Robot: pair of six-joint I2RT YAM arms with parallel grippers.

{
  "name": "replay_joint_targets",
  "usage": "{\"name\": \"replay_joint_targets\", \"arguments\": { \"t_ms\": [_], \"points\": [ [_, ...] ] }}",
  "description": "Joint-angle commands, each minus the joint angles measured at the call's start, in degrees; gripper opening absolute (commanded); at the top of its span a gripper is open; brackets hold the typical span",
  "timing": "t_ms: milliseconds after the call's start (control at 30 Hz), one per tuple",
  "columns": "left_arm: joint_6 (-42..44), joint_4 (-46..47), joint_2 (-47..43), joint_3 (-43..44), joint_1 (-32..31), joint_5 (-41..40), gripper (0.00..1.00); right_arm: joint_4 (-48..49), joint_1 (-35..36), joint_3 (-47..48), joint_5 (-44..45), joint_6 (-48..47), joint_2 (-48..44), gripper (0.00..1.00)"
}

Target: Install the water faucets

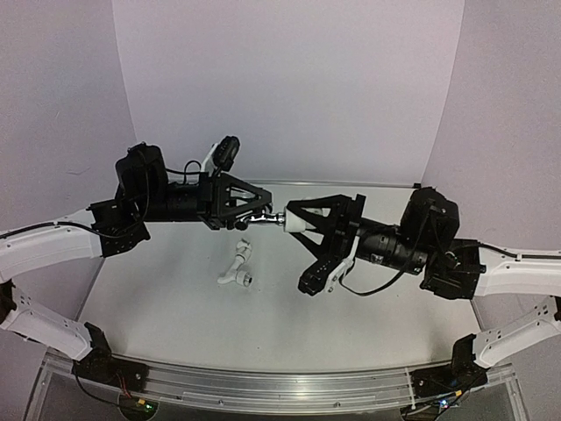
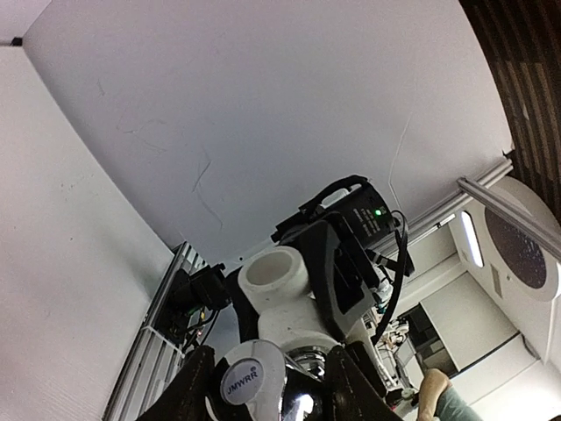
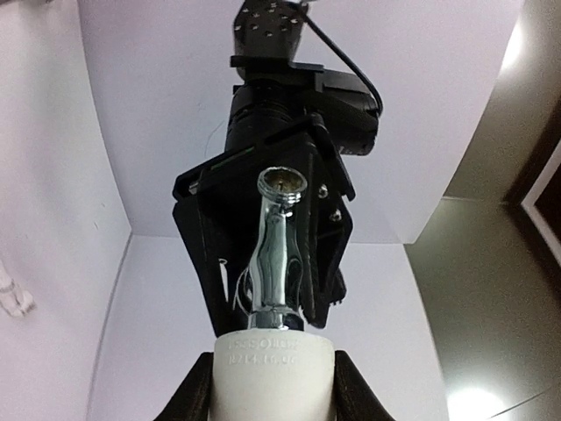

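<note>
L end effector clamps tap; R end effector holds elbow, prob mated.

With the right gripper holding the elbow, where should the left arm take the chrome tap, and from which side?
Grip the chrome tap at its handle end, beside the round cap, coming from the end away from the white elbow fitting. Its other end meets that fitting, which the right gripper clamps, so only the cap end is free. The left gripper flanks it there.
</note>
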Motion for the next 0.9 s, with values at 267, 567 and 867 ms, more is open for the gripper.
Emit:
{"name": "replay_joint_targets", "arguments": {
  "t_ms": [267, 567, 867],
  "points": [
    [10.45, 3.46, -5.49, 0.62, -1.19, -1.35, 0.29, -14.09, 0.19, 15.19, -5.67, 38.33, -2.08, 0.00],
    [20.35, -7.24, -7.75, 3.17, -2.08, -3.54, 0.22, -20.12, 0.19, 21.09, -5.18, 53.60, -0.19, 0.00],
    [28.20, -21.21, -8.14, 8.36, -2.72, -2.57, 0.45, -23.40, 0.19, 21.44, -0.25, 49.80, 0.54, 0.00]
  ]
}}
